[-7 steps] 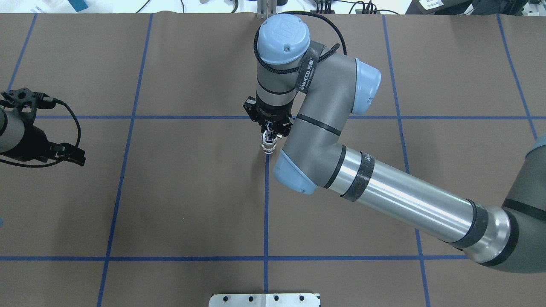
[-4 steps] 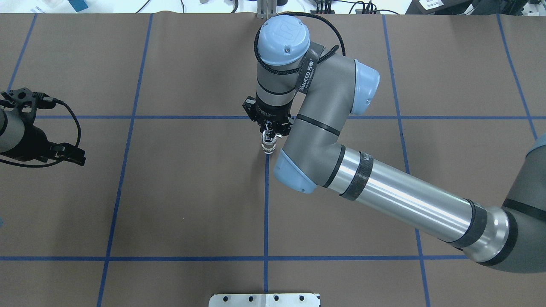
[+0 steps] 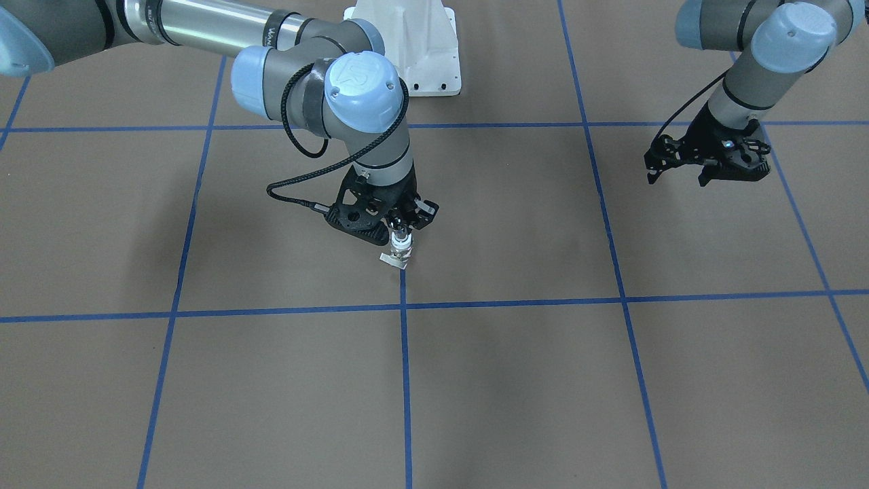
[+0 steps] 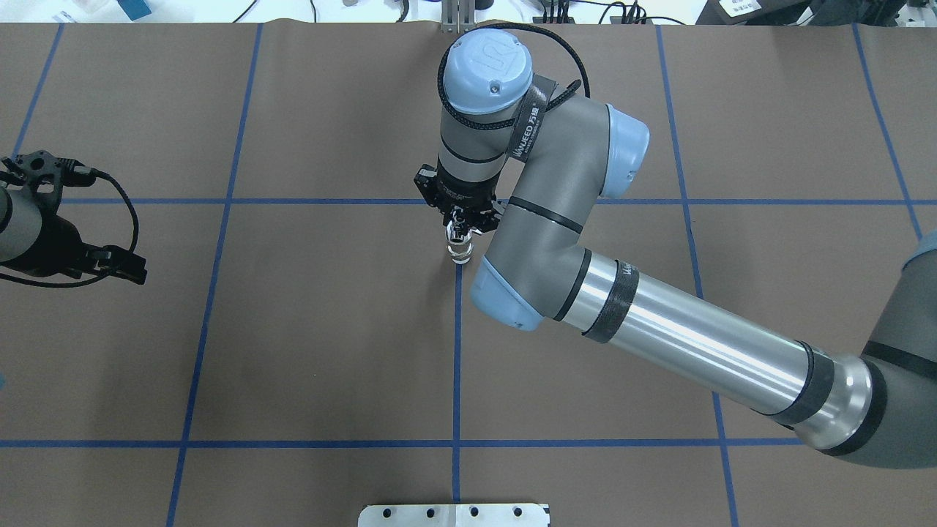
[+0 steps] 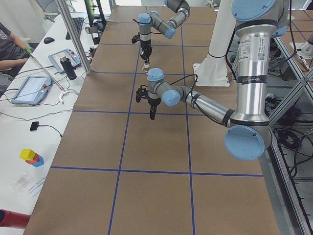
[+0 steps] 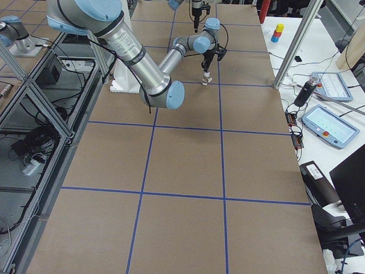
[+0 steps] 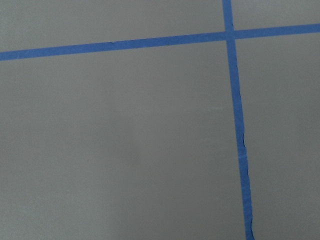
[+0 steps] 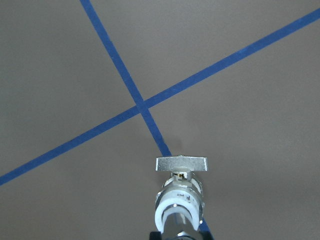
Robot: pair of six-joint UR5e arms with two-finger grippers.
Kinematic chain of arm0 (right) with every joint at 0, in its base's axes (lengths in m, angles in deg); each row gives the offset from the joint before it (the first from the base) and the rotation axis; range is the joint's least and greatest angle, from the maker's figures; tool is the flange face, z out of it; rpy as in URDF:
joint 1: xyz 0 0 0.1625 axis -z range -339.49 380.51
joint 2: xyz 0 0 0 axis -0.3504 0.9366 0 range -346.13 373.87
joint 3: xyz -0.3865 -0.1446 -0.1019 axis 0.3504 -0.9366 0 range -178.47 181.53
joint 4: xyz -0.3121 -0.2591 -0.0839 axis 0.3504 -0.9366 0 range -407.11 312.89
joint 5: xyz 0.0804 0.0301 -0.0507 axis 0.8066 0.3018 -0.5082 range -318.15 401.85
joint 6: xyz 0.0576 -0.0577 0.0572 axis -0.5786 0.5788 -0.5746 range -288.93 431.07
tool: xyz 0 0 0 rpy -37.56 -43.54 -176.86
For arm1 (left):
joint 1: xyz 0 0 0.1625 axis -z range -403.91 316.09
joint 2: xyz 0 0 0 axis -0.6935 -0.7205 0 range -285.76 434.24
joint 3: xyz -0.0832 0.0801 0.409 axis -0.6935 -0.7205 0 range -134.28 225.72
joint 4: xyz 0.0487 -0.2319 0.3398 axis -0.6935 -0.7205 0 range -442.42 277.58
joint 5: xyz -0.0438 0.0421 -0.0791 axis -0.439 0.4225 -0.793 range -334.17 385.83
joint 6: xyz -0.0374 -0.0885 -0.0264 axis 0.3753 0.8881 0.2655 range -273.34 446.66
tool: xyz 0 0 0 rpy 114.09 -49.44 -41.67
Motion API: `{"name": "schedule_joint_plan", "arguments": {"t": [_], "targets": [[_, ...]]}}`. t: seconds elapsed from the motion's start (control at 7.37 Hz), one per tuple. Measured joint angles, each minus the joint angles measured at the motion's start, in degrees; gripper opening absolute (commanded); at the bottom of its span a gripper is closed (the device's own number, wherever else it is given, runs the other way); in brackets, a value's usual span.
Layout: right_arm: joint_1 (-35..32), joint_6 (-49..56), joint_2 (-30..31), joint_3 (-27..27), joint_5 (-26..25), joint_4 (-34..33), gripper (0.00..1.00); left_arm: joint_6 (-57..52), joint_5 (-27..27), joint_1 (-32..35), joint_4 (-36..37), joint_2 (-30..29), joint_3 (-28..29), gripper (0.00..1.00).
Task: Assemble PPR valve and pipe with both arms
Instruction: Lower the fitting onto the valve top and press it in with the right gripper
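Brown gridded table (image 4: 293, 329), PPR valve (image 3: 403, 252) upright, top hidden inside right hand (image 3: 401, 236)

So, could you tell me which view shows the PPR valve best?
The right wrist-mounted view: the PPR valve sits close, its white collar and flat handle tab clear. Front-facing and overhead views show it small in the right hand; the side views, a speck; the left wrist view, nothing.
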Motion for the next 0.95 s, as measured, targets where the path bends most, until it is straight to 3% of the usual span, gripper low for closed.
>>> {"name": "schedule_joint_plan", "arguments": {"t": [0.54, 0.95], "targets": [[0.0, 0.04, 0.46, 0.4, 0.41, -0.19, 0.0, 0.08, 0.0, 0.08, 0.03, 0.2, -0.28, 1.0], [0.0, 0.16, 0.66, 0.47, 0.46, -0.15, 0.53, 0.14, 0.0, 0.09, 0.09, 0.3, -0.44, 1.0]]}}
